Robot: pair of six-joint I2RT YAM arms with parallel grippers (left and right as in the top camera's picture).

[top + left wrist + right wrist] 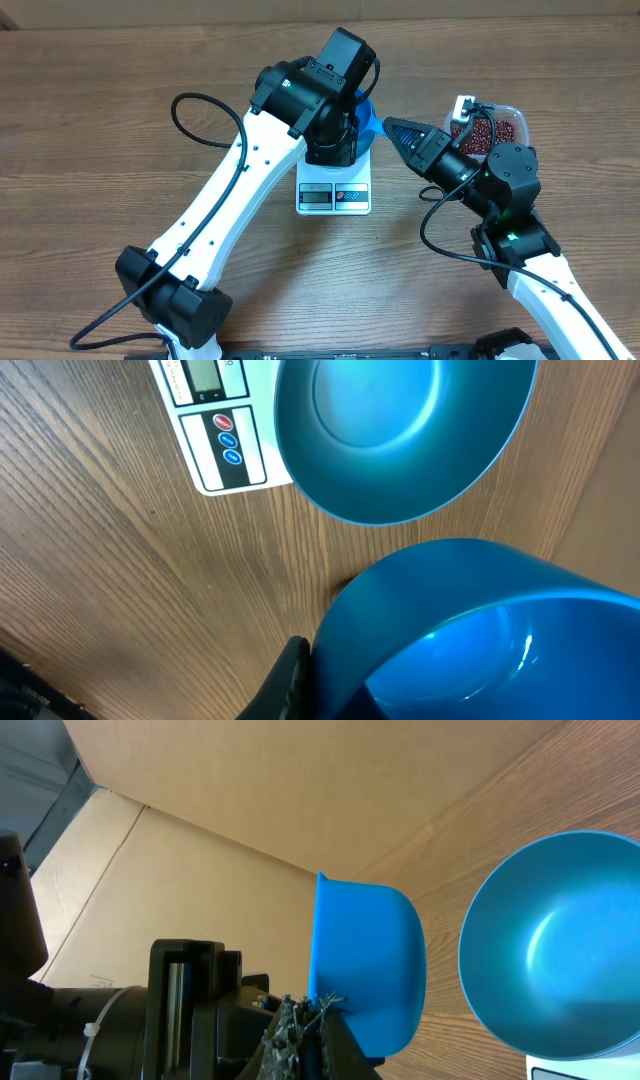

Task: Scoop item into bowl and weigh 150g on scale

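Round blue plastic bowl mouth-up on white rect. scale, display edge twd robot. R gripper clamps small blue scoop; L gripper closed.

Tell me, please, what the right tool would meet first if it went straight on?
Probably the left gripper: seen from overhead, the right tool, shut on the scoop, points at it. The blue bowl is well below.
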